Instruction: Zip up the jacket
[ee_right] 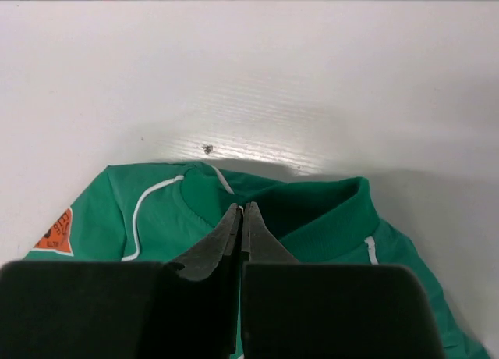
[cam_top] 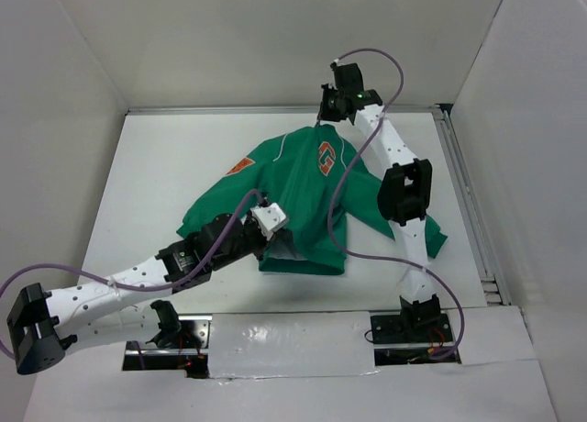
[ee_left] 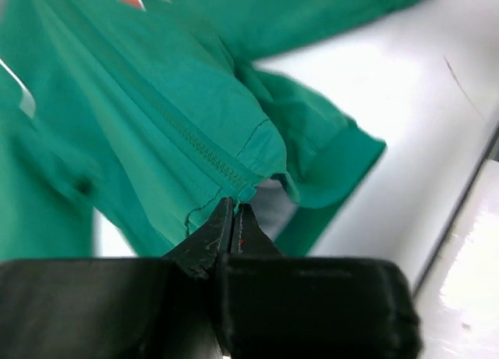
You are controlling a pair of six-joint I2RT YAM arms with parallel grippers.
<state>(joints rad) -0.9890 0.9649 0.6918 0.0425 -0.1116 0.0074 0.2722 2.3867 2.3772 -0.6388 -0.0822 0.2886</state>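
Observation:
The green jacket [cam_top: 293, 193] lies spread on the white table, collar at the far end, with an orange-and-white letter patch [cam_top: 326, 156] on the chest and an orange sleeve patch [cam_top: 240, 166]. My left gripper [cam_top: 275, 238] is shut on the bottom hem, and in the left wrist view its tips [ee_left: 234, 205] pinch the jacket [ee_left: 156, 101] where the closed zipper line [ee_left: 195, 148] ends. My right gripper [cam_top: 319, 120] is at the collar. In the right wrist view its tips [ee_right: 240, 209] are shut on the jacket [ee_right: 156, 211] at the collar opening, with a small white bit between them.
White walls enclose the table on three sides. A metal rail [cam_top: 468, 202] runs along the right edge. A purple cable [cam_top: 335, 202] from the right arm hangs across the jacket. One sleeve end [cam_top: 436, 238] lies beside the right arm.

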